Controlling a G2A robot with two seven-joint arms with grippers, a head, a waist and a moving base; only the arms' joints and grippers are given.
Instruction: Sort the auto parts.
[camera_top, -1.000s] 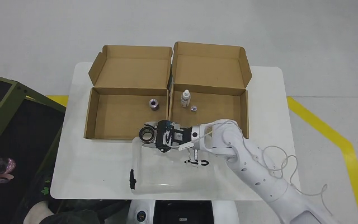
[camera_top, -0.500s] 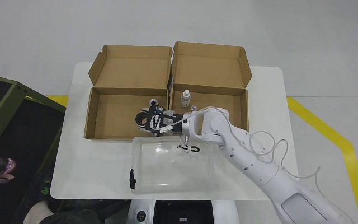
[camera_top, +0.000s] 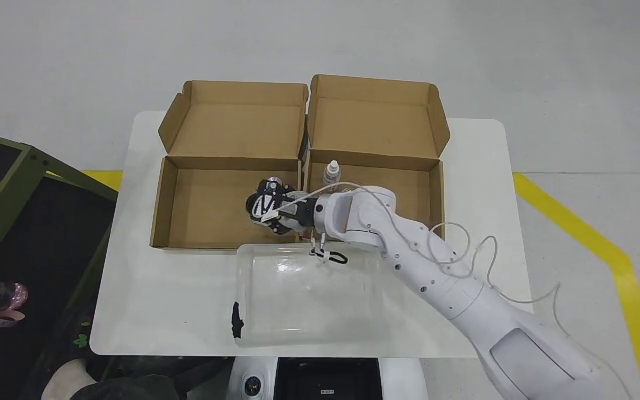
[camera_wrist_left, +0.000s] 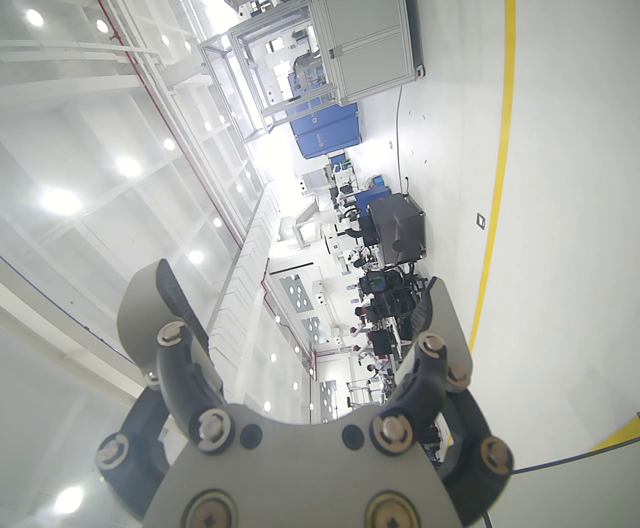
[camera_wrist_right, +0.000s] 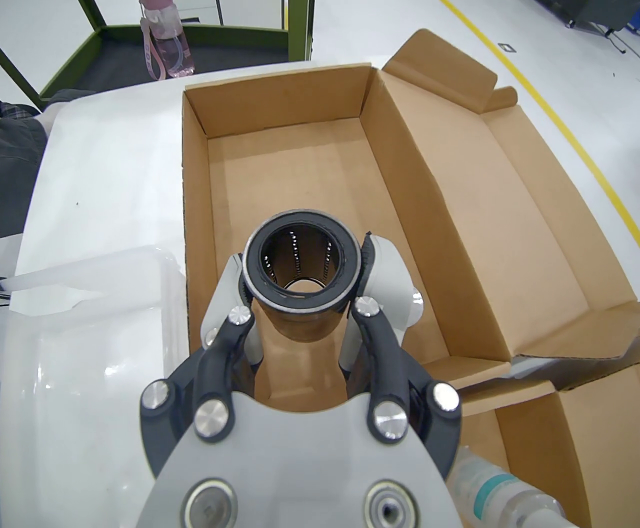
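The bearing (camera_wrist_right: 301, 272) is clamped between the fingers of the right claw (camera_wrist_right: 305, 287) and held over the floor of the left cardboard box (camera_wrist_right: 300, 165), presumably so that it can be set down with parts of its own kind. The small bottle (camera_top: 331, 175) is kept apart in the right box (camera_top: 400, 190). The left claw (camera_wrist_left: 300, 310) is spread wide, empty, and aimed away from the tabletop (camera_top: 470, 150). Since a second ago, the bearing has been carried from the box's near wall, beside the clear tub (camera_top: 300, 300), deeper into the left box.
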